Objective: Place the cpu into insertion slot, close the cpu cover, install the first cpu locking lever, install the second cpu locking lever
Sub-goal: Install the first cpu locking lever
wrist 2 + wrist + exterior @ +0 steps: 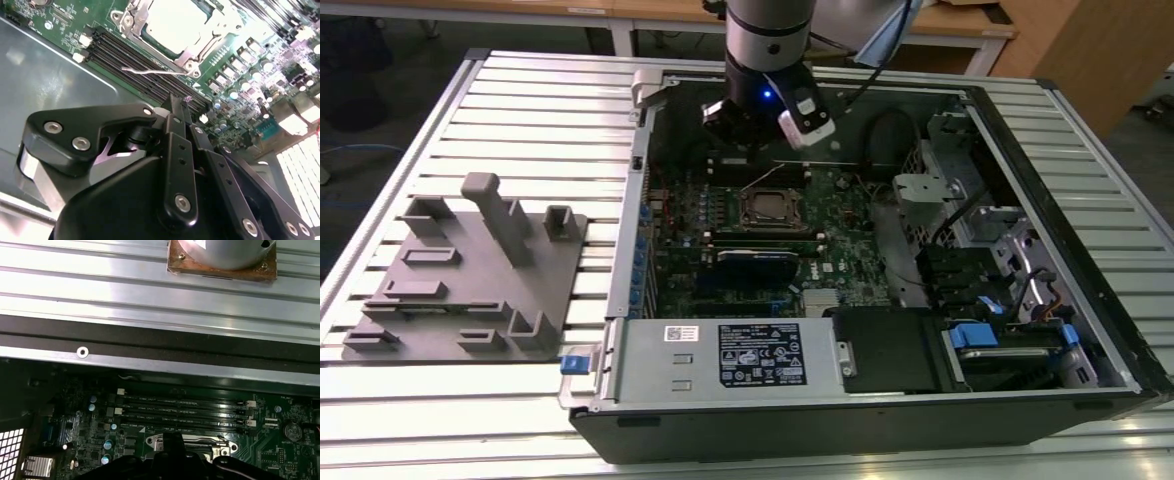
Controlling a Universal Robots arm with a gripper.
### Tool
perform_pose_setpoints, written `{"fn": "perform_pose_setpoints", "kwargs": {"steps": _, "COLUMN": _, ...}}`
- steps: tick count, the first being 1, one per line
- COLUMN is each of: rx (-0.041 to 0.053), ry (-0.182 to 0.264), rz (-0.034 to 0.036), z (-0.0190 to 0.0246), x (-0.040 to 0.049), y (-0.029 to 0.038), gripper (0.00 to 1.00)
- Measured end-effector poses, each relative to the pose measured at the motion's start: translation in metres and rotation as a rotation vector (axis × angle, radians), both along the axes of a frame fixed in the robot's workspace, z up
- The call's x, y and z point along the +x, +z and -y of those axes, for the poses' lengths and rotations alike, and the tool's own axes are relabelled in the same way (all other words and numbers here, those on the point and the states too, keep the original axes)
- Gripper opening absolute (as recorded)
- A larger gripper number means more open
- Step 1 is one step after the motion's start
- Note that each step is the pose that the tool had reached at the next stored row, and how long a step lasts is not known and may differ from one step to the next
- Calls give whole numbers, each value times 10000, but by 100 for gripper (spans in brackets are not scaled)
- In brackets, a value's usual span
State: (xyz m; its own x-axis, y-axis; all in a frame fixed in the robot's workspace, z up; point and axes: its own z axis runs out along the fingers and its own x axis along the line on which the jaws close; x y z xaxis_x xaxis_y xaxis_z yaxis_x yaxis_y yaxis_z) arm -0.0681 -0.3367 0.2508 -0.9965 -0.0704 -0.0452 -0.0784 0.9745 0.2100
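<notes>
The cpu (172, 22) shows its silvery top inside the insertion slot (771, 208) on the green board. The cpu cover (134, 20) lies flat around it as a metal frame. A thin silver locking lever (150, 71) slants up from the socket's corner over the memory slots, and its bent end stands free. My gripper (175, 100) hangs just above the memory slots, a short way from that lever, with its black fingers (179, 145) shut together on nothing. In the exterior view the gripper (750, 150) hovers at the case's far side, behind the socket.
Long black memory slots (185, 412) lie between the socket and the case wall. A power supply (720, 355) fills the case's near side, with drive bays and cables (987, 270) at the exterior view's right. A grey fixture plate (467, 270) rests on the slatted table at the left.
</notes>
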Motion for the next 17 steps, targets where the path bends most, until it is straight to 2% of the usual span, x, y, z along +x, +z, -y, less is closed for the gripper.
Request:
{"fn": "perform_pose_setpoints", "kwargs": {"steps": 5, "rx": 1, "ry": 0, "rz": 211, "z": 1, "x": 0, "y": -40, "gripper": 10}}
{"fn": "perform_pose_setpoints", "kwargs": {"steps": 12, "rx": 3, "ry": 1, "rz": 221, "z": -11, "x": 36, "y": -57, "gripper": 10}}
{"fn": "perform_pose_setpoints", "kwargs": {"steps": 17, "rx": 6, "ry": -18, "rz": 221, "z": -21, "x": 65, "y": -100, "gripper": 10}}
